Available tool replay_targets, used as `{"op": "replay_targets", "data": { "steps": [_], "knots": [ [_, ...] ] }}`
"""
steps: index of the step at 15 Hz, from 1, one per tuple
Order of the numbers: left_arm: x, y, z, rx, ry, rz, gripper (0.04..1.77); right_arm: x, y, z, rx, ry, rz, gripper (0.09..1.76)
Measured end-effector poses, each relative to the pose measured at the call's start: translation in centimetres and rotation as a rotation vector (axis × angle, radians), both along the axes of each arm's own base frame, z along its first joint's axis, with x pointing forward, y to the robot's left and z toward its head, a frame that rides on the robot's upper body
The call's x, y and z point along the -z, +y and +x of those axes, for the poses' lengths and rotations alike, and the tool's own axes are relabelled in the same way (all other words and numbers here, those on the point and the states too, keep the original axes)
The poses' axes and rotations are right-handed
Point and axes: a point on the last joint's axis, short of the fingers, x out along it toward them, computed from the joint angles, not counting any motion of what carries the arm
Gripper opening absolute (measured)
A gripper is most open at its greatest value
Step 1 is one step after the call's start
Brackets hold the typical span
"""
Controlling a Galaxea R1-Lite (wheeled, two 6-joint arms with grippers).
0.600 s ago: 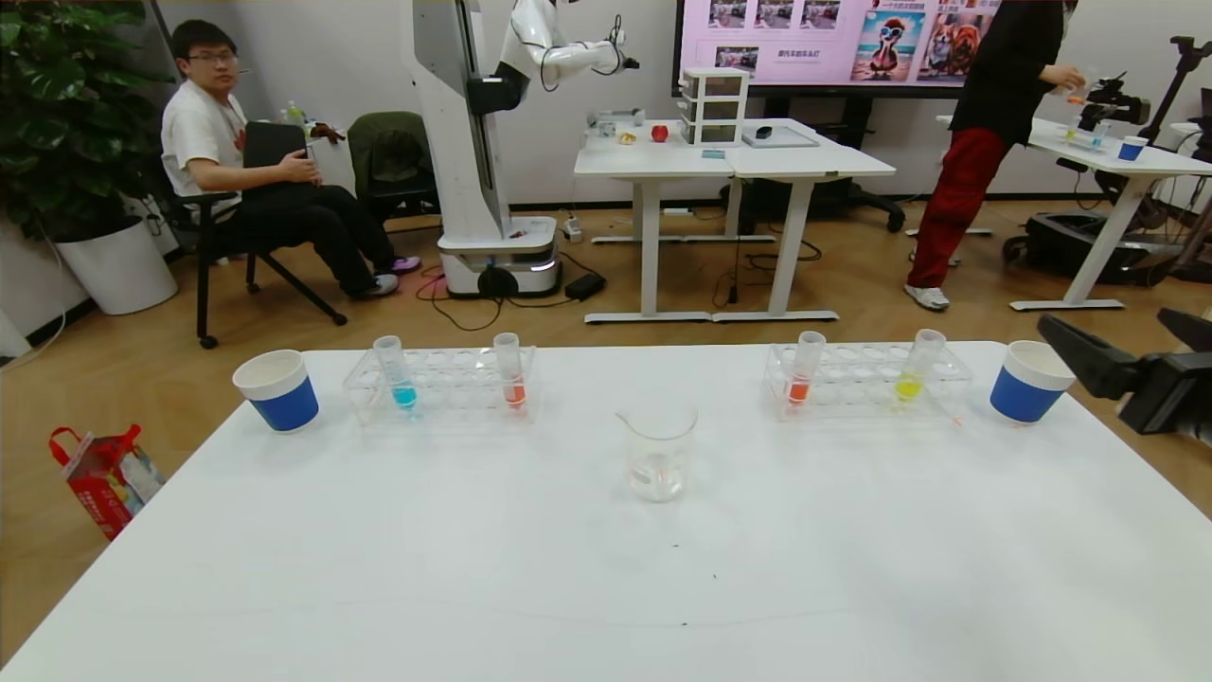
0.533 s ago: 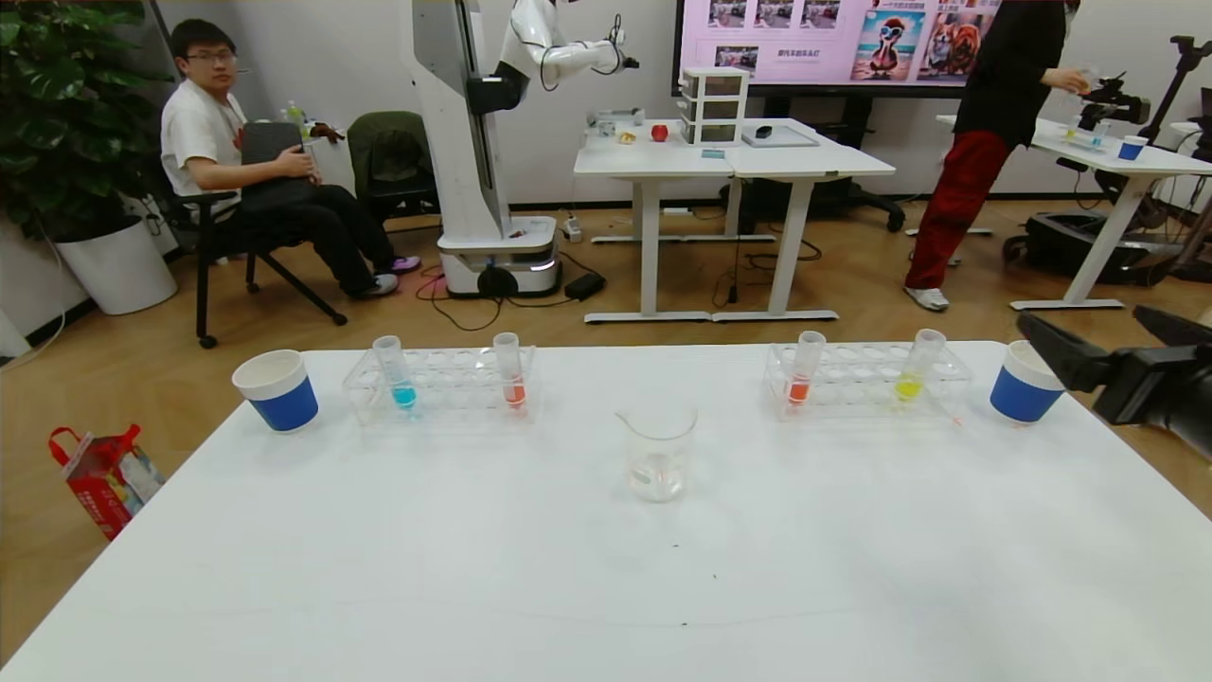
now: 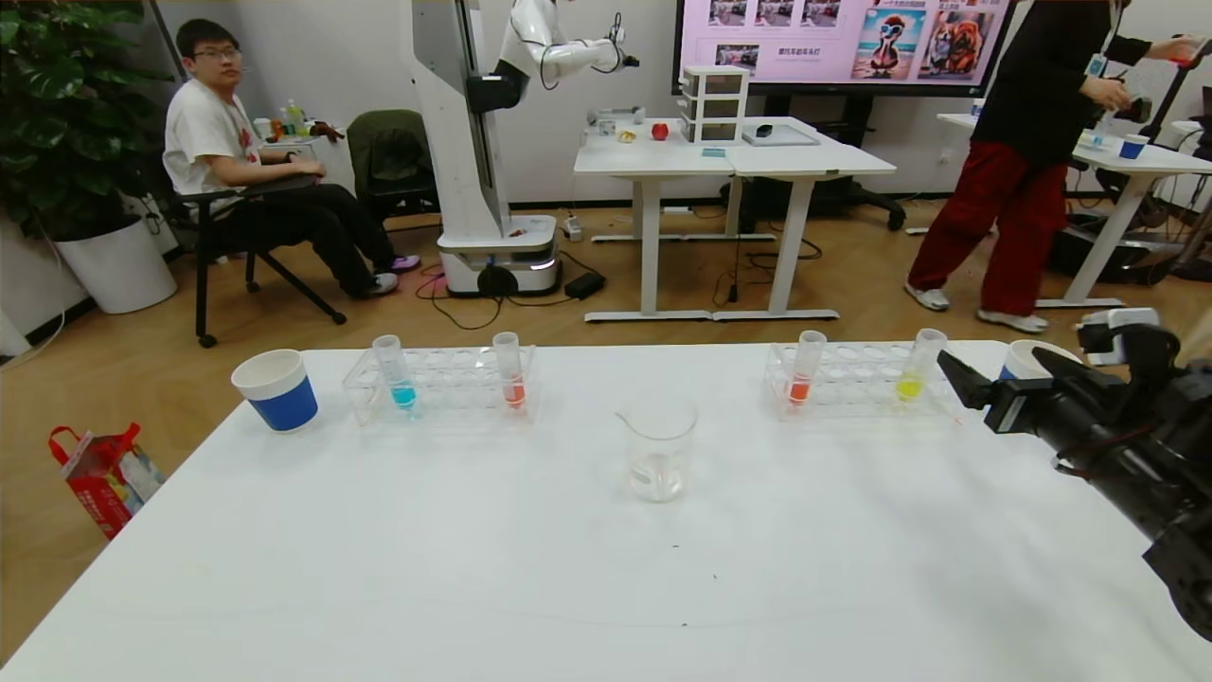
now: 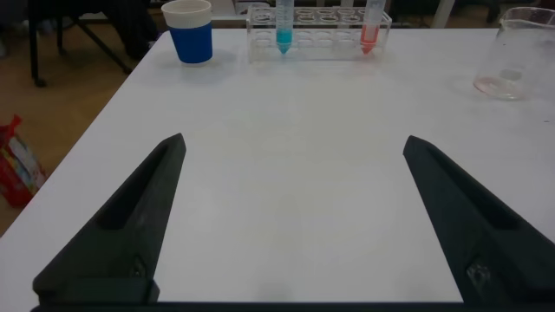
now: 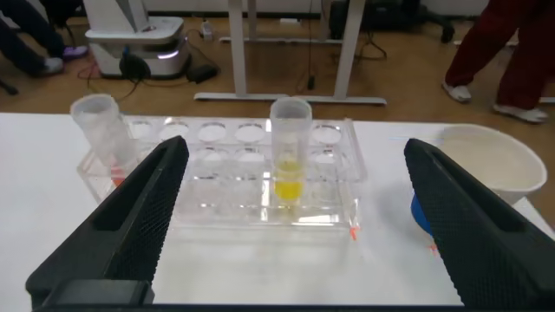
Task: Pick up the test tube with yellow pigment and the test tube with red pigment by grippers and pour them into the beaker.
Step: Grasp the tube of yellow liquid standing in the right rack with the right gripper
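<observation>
Risk: right pincer [image 5: 290,208], wide open and empty, nearing yellow-pigment tube [image 5: 290,152], could clip clear rack [image 5: 334,204], tipping it.

white table [image 3: 473,568] — beaker [image 3: 657,461], racks, cups

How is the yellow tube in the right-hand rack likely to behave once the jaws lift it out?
The test tube with yellow pigment looks slim, smooth and clear, so probably light and slippery. It shows no cap and holds liquid low down, so tilting may spill it. Being cone-bottomed, it likely cannot stand outside the rack.
</observation>
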Motion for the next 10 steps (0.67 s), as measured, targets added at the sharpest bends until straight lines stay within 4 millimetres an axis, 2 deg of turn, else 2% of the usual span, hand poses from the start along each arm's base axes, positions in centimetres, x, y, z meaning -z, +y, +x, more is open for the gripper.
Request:
{"op": "replay_targets", "data": {
  "steps": [2, 4, 10],
  "knots": [
    [0.0, 0.0, 0.0, 0.000, 0.000, 0.000, 1.75, 2.2, -0.3, 1.1, -0.013, 0.058, 0.040, 1.74],
    [0.0, 0.0, 0.0, 0.000, 0.000, 0.000, 1.75, 3.3, -0.5, 2.1, -0.024, 0.077, 0.075, 1.74],
    [0.0, 0.0, 0.0, 0.000, 0.000, 0.000, 1.75, 3.6, -1.0, 6.1, -0.050, -0.003, 0.069, 1.74]
  ]
}}
